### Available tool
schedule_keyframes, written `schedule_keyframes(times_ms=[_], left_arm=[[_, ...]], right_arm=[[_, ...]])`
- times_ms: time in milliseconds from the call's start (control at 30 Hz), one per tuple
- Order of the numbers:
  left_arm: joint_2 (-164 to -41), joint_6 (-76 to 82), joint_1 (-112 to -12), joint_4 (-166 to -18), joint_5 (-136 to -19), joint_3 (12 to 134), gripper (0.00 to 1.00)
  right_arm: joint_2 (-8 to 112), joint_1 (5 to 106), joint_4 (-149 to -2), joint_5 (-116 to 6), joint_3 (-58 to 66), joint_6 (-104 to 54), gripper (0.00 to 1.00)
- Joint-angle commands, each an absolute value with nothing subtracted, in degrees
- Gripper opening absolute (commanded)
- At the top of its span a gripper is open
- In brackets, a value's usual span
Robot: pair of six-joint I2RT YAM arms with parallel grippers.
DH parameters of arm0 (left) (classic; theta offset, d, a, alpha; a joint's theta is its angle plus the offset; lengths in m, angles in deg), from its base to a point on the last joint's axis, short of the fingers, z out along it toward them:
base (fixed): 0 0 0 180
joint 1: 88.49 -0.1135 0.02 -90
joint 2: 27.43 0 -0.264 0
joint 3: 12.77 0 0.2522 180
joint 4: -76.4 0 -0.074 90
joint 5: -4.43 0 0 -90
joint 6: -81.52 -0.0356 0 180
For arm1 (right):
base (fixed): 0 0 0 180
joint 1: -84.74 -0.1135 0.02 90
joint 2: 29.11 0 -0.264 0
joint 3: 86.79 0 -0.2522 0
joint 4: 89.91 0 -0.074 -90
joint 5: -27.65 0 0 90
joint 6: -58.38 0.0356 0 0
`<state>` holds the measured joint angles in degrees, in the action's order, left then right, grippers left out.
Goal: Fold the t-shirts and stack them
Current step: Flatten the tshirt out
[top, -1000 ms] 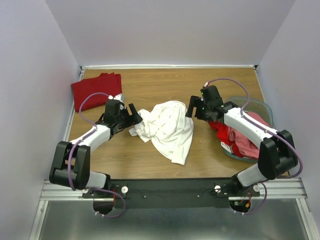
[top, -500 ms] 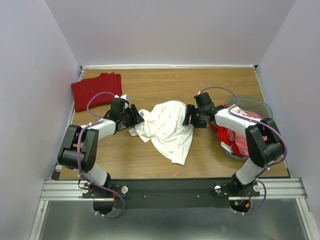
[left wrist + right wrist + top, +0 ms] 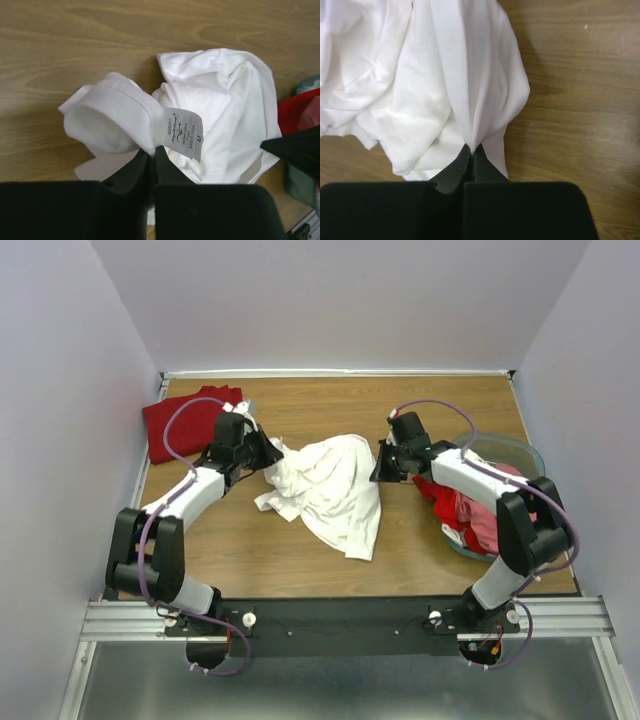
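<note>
A large white t-shirt (image 3: pixel 330 490) lies crumpled in the middle of the wooden table. My left gripper (image 3: pixel 272 453) is shut on its collar by the size label (image 3: pixel 183 132), at the shirt's left end (image 3: pixel 152 149). At the shirt's right edge my right gripper (image 3: pixel 380 468) is shut on a pinched fold of the white cloth (image 3: pixel 471 148). A folded dark red t-shirt (image 3: pixel 185 420) lies at the back left. Red and pink t-shirts (image 3: pixel 470 510) sit heaped in the bin on the right.
The teal plastic bin (image 3: pixel 520 455) stands at the table's right edge behind my right arm. A raised rim runs along the back of the table (image 3: pixel 340 373), with walls close on both sides.
Both grippers have gone from open to shut on the white t-shirt. The left one has pulled its end up and back; the shirt's heap has shifted a little.
</note>
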<state>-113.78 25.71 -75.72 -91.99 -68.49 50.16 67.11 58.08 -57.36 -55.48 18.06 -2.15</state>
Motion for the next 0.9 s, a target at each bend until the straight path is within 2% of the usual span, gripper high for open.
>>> schedule_keyframes(times_ms=[0, 200, 367, 467, 633, 667, 700, 733, 800, 867], left_arm=[[-106.02, 22.89, -77.15, -85.37, -72.47, 53.9, 0.0], [-93.47, 22.63, -84.43, -75.7, -72.03, 53.99, 0.0], [-84.76, 20.35, -91.38, -67.52, -74.31, 55.13, 0.0], [-84.04, 19.12, -92.88, -66.55, -75.1, 54.87, 0.0], [-89.47, 15.78, -97.97, -68.3, -75.37, 51.53, 0.01], [-90.44, 14.38, -98.59, -69.26, -76.68, 51.27, 0.08], [-92.28, 13.58, -99.04, -69.96, -77.56, 51.09, 0.42], [-93.17, 12.97, -99.21, -70.32, -79.48, 51.35, 0.58], [-95.27, 11.38, -99.22, -69.97, -80.99, 53.71, 0.76], [-95.2, 10.42, -98.26, -69.54, -81.87, 54.95, 0.78]], right_arm=[[59.67, 59.16, -52.6, -59.01, 12.13, -4.46, 0.01], [52.02, 59.69, -41.54, -68.49, 3.18, -7.01, 0.01], [48.23, 59.69, -38.01, -75.61, -2.63, -10.43, 0.0], [49.28, 59.6, -38.09, -75.97, -3.78, -11.14, 0.01], [59.03, 59.6, -39.48, -75.27, -4.49, -10.97, 0.0], [61.04, 59.69, -40.11, -73.62, -4.23, -10.97, 0.04], [64.28, 59.6, -40.72, -72.73, -3.96, -10.36, 0.13], [66.23, 59.6, -40.73, -71.86, -3.96, -9.92, 0.4], [69.22, 59.6, -40.64, -69.04, -3.61, -8.17, 0.62], [69.06, 59.69, -40.81, -66.94, -2.56, -6.67, 0.78]])
